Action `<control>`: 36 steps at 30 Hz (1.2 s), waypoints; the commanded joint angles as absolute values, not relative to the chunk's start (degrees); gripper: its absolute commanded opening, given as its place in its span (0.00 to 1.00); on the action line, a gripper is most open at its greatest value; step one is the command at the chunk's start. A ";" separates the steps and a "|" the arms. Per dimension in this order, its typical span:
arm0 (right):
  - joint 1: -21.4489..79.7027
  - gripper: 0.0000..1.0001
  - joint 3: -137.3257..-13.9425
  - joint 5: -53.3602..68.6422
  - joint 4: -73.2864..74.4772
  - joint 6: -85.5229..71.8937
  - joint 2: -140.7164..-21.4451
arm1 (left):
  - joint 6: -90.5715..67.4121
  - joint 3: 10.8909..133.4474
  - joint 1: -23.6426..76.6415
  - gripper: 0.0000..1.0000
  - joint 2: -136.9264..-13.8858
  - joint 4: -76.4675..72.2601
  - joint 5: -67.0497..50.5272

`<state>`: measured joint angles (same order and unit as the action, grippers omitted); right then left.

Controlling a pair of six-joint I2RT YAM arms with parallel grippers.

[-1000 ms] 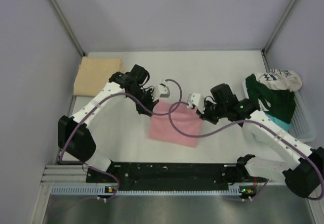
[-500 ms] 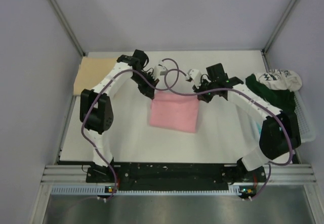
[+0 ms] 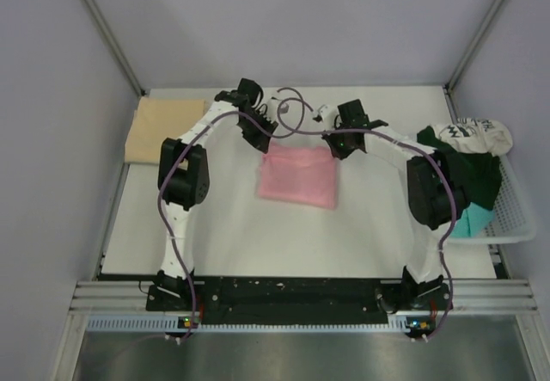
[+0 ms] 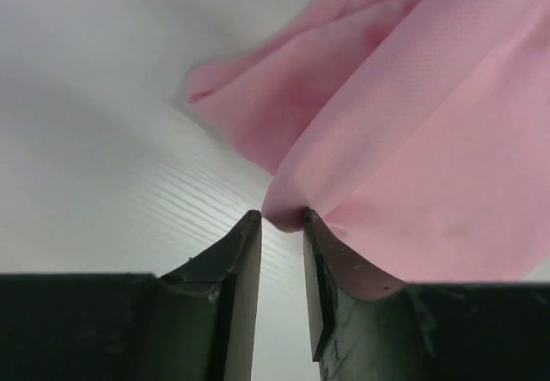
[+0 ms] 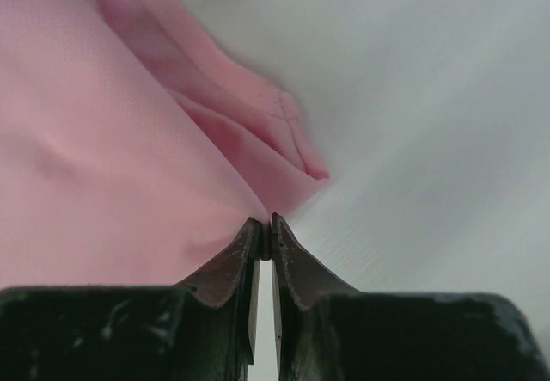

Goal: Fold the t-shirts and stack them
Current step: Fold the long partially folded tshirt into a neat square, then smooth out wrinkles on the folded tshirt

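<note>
Both arms have just reached far, folding the pink t-shirt (image 3: 296, 175) over itself at the middle of the desk (image 3: 378, 226); our left tool (image 4: 282, 222) and right tool (image 5: 265, 226), barely parted, each pinch a far corner, so release seems next

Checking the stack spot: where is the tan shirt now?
Top view: the tan shirt lies folded at the far left corner of the table, left of the pink shirt.
</note>
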<state>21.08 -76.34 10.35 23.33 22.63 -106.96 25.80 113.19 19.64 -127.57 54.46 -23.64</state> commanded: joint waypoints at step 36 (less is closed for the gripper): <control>18.72 0.10 -59.07 18.55 7.12 -18.64 -103.10 | 3.25 117.86 20.04 0.24 -137.99 41.31 -19.68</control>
<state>18.37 -60.40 20.16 9.34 -17.72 -104.79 5.74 115.46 21.15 -136.59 39.46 -23.14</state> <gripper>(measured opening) 0.101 0.241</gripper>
